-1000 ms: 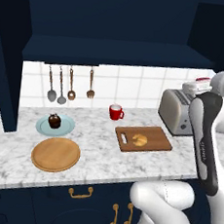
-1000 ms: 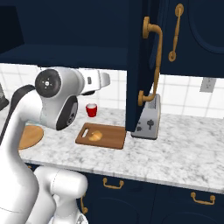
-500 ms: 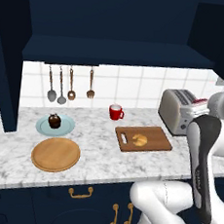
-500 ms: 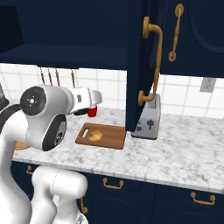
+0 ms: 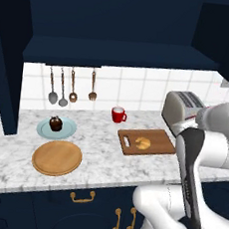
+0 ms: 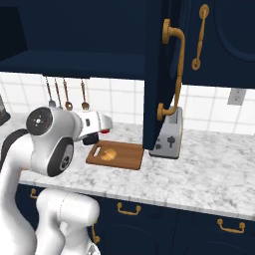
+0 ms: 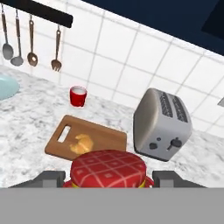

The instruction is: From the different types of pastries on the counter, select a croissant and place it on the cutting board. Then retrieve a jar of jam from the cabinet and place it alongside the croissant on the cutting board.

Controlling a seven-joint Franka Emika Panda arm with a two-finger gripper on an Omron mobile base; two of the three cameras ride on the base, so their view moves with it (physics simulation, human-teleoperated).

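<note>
Claw (image 7: 108, 181): clamped on jar of jam (image 7: 108, 171), red checked lid between the fingers.
Croissant (image 7: 81, 143): on cutting board (image 7: 103, 136), just ahead and below.
Approach: lower jar upright onto bare board right of croissant.
Clearance: toaster (image 7: 162, 126) close on right; desk (image 7: 26, 120) open left.

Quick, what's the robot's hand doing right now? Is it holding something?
Gripper: shut on the jar of jam, its red checked lid between the fingers, above the cutting board.
</note>
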